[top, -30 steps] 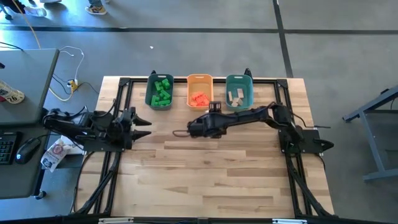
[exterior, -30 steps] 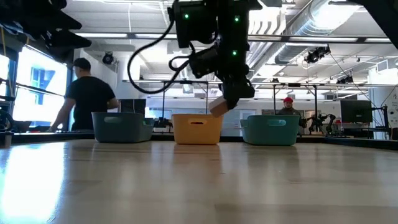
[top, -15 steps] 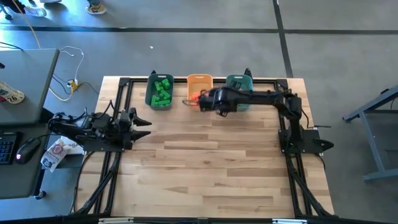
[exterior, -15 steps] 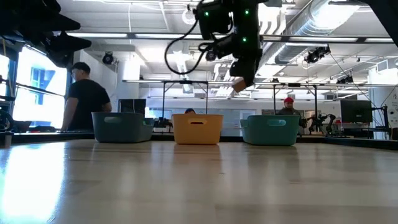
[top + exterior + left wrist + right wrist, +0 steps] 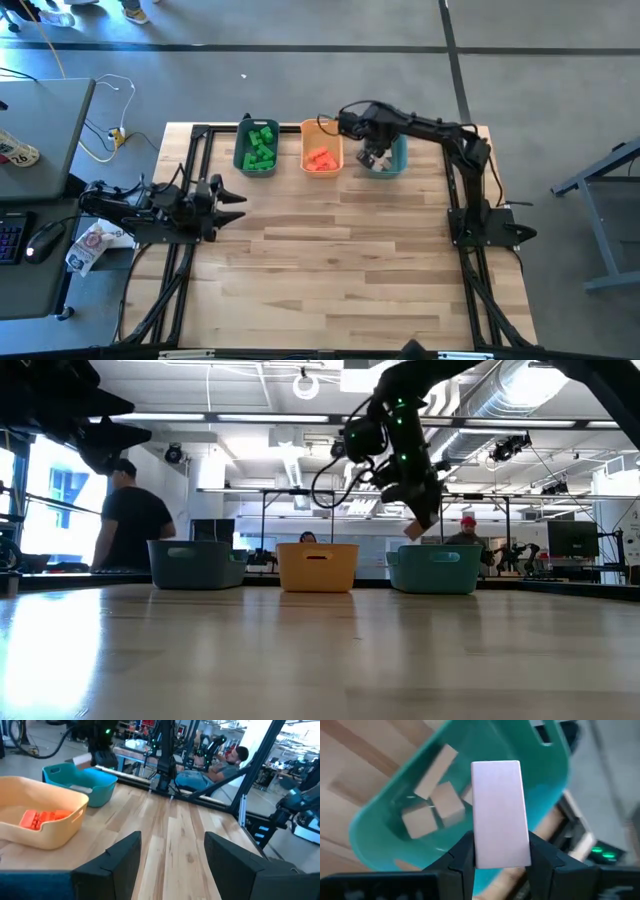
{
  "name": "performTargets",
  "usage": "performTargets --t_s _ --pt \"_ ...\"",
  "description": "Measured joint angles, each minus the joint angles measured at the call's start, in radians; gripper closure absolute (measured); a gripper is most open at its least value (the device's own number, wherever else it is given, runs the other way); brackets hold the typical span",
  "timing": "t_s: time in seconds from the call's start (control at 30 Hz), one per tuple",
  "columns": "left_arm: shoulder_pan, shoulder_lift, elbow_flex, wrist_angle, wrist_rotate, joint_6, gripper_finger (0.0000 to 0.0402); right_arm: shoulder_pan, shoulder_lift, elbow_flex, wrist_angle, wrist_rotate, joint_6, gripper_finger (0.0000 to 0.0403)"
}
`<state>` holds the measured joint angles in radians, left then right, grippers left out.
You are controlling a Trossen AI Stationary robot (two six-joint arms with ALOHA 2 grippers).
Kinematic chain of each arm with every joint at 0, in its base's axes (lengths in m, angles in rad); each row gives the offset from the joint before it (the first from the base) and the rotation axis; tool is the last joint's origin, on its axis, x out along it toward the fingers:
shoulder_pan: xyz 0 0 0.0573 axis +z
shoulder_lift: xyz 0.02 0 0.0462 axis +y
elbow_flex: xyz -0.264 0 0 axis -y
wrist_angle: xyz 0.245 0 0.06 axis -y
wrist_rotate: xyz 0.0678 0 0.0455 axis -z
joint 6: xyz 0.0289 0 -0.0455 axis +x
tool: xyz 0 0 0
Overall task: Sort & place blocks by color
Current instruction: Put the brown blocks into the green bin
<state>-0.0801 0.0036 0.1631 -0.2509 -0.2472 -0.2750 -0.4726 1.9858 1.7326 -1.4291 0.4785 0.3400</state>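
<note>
The table (image 5: 330, 260) is of pale wood planks. At its far edge stand three smooth plastic bins (image 5: 320, 147). The right gripper (image 5: 501, 852) hangs over the right teal one (image 5: 398, 158), clamped on a flat rectangular tan block (image 5: 500, 812). The left gripper (image 5: 172, 855) rests at the left edge, its fingers parted and empty.

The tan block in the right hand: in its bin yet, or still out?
Out. The tan block is clamped in the right hand, held above the teal bin of tan blocks.
</note>
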Motion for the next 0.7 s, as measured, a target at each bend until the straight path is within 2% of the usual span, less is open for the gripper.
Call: performTargets --t_s 0.37,0.47,0.57,0.7 --pt "0.000 0.000 0.000 0.003 0.000 0.046 0.0195 -0.113 0.000 -0.015 0.120 -0.287 -0.052 0.0289" --pt "0.000 0.000 0.000 0.001 0.001 0.044 0.0195 -0.124 0.000 -0.015 0.120 -0.297 -0.041 0.0239" --pt "0.000 0.000 0.000 0.001 0.001 0.044 0.0195 -0.130 0.000 -0.015 0.117 -0.260 -0.022 0.0187" --pt "0.000 0.000 0.000 0.001 0.001 0.044 0.0195 -0.130 0.000 -0.015 0.117 -0.216 -0.031 0.0154"
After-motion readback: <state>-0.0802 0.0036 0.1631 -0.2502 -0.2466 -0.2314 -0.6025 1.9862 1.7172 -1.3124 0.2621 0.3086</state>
